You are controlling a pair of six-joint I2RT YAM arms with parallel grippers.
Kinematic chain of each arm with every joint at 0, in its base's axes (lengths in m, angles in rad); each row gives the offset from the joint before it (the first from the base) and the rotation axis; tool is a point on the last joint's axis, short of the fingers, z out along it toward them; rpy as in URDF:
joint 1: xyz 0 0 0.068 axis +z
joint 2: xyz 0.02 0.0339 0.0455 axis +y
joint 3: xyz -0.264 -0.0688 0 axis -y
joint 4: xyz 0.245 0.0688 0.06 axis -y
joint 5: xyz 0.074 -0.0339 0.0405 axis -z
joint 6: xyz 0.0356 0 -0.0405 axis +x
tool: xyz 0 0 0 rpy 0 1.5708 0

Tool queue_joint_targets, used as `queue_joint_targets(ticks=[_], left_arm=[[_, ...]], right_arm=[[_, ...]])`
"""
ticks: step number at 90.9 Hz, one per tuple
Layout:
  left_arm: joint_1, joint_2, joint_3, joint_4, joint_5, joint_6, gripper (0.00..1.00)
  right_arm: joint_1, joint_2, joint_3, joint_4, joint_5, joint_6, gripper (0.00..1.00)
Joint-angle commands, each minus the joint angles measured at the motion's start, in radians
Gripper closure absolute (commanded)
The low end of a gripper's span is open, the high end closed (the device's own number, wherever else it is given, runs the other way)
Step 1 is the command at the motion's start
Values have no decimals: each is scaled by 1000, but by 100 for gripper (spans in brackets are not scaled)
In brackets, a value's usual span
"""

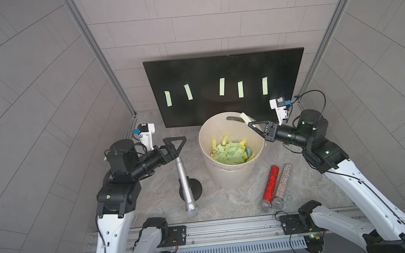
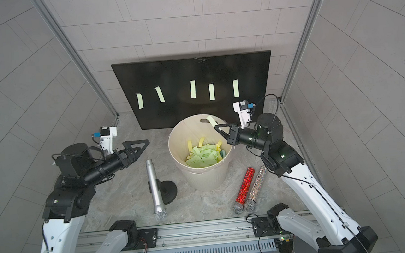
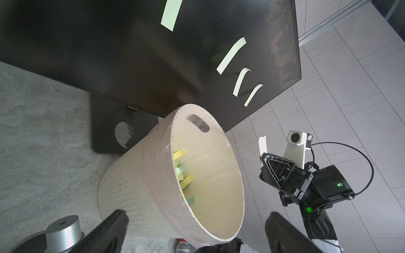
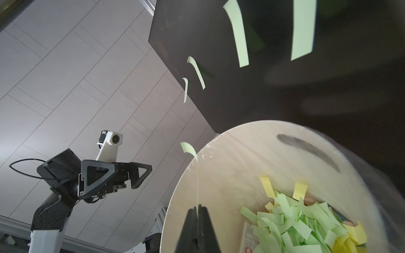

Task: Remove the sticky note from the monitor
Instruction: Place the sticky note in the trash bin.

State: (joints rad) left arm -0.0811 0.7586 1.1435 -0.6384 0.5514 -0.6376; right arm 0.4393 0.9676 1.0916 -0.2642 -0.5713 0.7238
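Right pincer (image 1: pixel 250 125) grips one sticky note (image 1: pixel 245 117) over bucket (image 1: pixel 226 177) — release pending; left pincer (image 1: pixel 182 142) wide, empty; five notes (image 1: pixel 221 86) left on monitor (image 1: pixel 216 65).

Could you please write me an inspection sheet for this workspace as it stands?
Surface: grey marbled tabletop, carrying everything listed below.
Job's things: monitor stands at the back with five pale green sticky notes on it; a sixth note is at the rim of the cream bucket, which holds discarded notes.
Clutter: silver microphone lying across a black round base; red glitter microphone and silver glitter microphone side by side.
Tools: left tool open and empty; right tool shut on the sixth note.
Cables: black cable loops off the right wrist; thin wires by the front rail.
Surroundings: grey tiled walls, aluminium frame posts.
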Motion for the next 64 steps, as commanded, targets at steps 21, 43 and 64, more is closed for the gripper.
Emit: queue_joint_targets(ticks=[21,43,64], left_arm=[[-5,-4,-4,16,4,4,0],[-6,-7,-9,14,1,4,0],[-5,-8,-14,14,0,4,0]], right_arm=[[223,79,74,-182,242,-200,98],[285,149,100,-236,307,-248,91],[304,185,125,-282,338,-269,77]])
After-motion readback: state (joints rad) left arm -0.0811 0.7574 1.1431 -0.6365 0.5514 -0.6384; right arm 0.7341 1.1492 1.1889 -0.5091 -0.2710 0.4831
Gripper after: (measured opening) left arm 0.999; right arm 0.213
